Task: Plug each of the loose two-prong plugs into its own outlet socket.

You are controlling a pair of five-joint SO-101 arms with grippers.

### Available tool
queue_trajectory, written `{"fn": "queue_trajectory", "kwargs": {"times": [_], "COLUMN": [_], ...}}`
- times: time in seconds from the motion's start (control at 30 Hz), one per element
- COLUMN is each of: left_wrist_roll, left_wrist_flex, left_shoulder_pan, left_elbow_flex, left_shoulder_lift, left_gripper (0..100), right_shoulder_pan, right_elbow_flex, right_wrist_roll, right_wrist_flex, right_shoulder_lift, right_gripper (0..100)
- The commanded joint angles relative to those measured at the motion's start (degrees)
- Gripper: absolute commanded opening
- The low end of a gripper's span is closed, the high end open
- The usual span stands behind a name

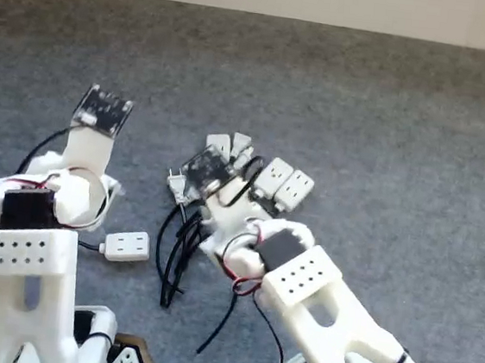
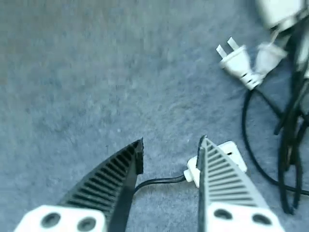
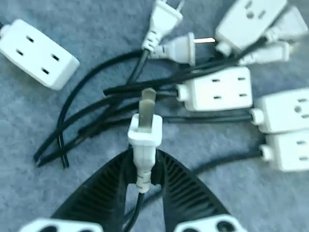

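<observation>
While the right end effector (image 3: 145, 157) clamps a plug (image 3: 145, 131), the left end effector (image 2: 171, 142) gapes beside a socket (image 2: 234, 153).

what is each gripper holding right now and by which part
The right gripper grips a two-prong plug by its rear neck, prongs pointing away. The left gripper is open, holding nothing.

Matt, fuzzy grey cloth surface (image 1: 388, 119); smooth, glossy white plastic plug (image 3: 145, 133) and outlet sockets (image 3: 219, 89); dull metal prongs (image 3: 147, 99); smooth black rubbery cords (image 3: 125, 90); ribbed matt black plastic fingers (image 3: 186, 191); smooth white plastic arm housing (image 1: 301, 283).
</observation>
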State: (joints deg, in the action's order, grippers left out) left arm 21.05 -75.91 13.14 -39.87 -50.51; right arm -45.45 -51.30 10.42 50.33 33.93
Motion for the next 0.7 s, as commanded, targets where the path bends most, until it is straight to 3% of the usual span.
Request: {"fn": "queue_trajectory", "kwargs": {"times": [0.0,0.13,0.37,0.67], "left_wrist_roll": [0.2,-0.1,-4.8,-9.2], "left_wrist_flex": [-7.0,-6.4,6.5,14.1], "left_shoulder_pan": [-6.0,-10.3,-13.5,-19.1], "left_elbow_flex": [12.6,8.2,-4.0,-10.1], "left_shoulder_lift": [-0.5,-0.3,-0.6,-0.7], "left_gripper": [20,20,25,27], "right_shoulder_pan": [-2.2,-3.9,-7.1,-7.5], "right_elbow_flex": [-2.8,-5.5,-7.2,-10.2], "right_wrist_roll": [0.4,-1.3,-4.0,-8.4], "right_wrist_flex": [-10.7,-14.2,-15.6,-18.6], "right_shoulder_lift": [-1.6,-2.0,-2.0,-2.0], "right_gripper": [0.5,0.5,0.5,0.5]}}
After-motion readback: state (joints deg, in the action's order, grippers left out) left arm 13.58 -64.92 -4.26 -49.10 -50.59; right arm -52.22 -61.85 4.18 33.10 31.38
